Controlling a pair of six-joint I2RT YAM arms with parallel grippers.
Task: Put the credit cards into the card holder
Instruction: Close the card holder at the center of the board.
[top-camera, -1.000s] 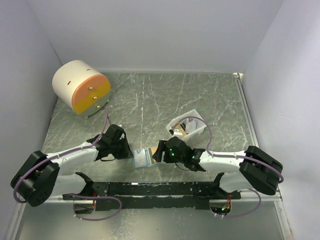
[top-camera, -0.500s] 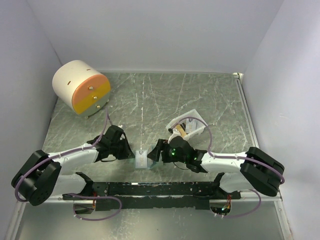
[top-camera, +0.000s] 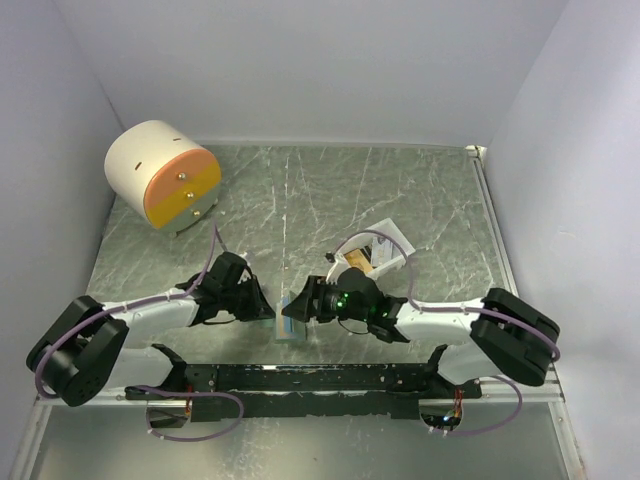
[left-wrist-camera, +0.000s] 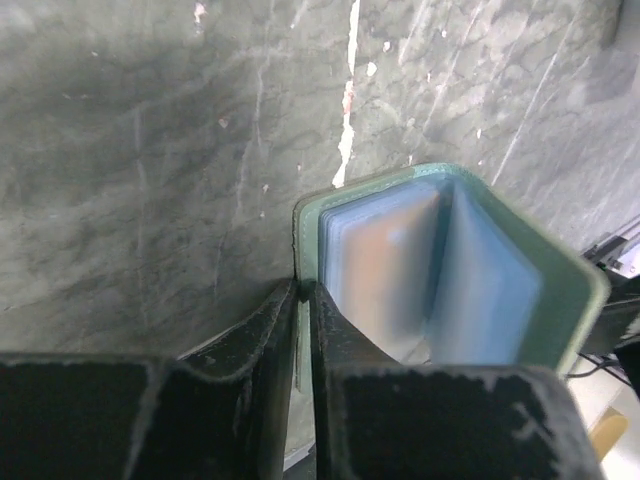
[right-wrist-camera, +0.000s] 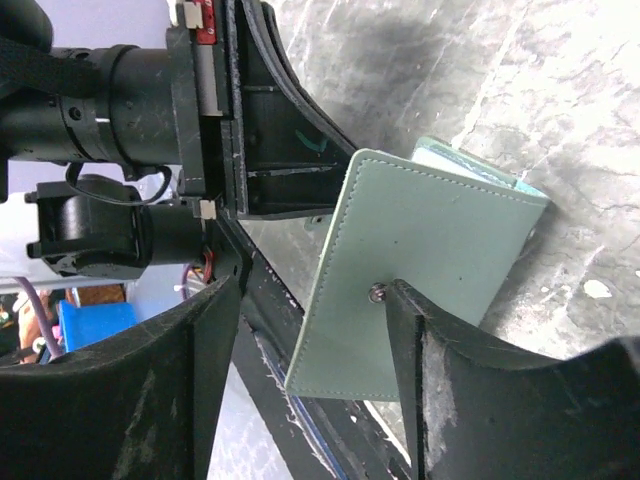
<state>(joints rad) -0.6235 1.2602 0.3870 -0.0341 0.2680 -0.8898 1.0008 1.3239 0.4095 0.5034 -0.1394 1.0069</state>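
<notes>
left wrist view: left claw (left-wrist-camera: 303, 298) pinched tight onto the edge of the half-open card holder (left-wrist-camera: 470, 270); right wrist view: right claw (right-wrist-camera: 312, 288) spread wide at its sage cover, gripping nothing.

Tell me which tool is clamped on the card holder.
The left tool, pinching the card holder by its green cover edge. The right tool is open, gripping nothing.

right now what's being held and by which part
The left gripper pinches the card holder by one cover's edge; the right gripper is open, gripping nothing.
</notes>
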